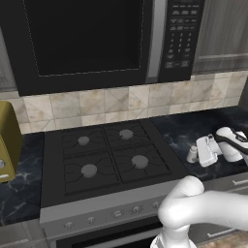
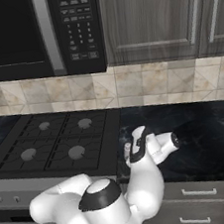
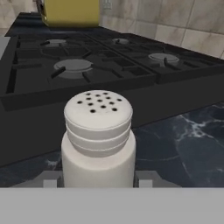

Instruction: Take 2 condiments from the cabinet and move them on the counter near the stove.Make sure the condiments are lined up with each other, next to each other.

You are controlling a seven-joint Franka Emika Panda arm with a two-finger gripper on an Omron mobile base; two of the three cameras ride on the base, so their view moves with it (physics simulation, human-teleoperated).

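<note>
One pale shaker [image 3: 97, 138] stands upright on the black veined tabletop [image 2: 208, 141], just right of the stove [image 1: 104, 155] and near its front right burner. Its perforated cap faces up. The gripper [image 1: 199, 154] sits low at the shaker, one finger on each side; the fingertips [image 3: 146, 180] show beside its base with a slight gap, so the jaws look open around it, and whether they touch it I cannot tell. Beyond the far left burners stands a yellow appliance [image 1: 7, 140]. Above the stove hangs a black microwave [image 1: 97, 38].
</note>
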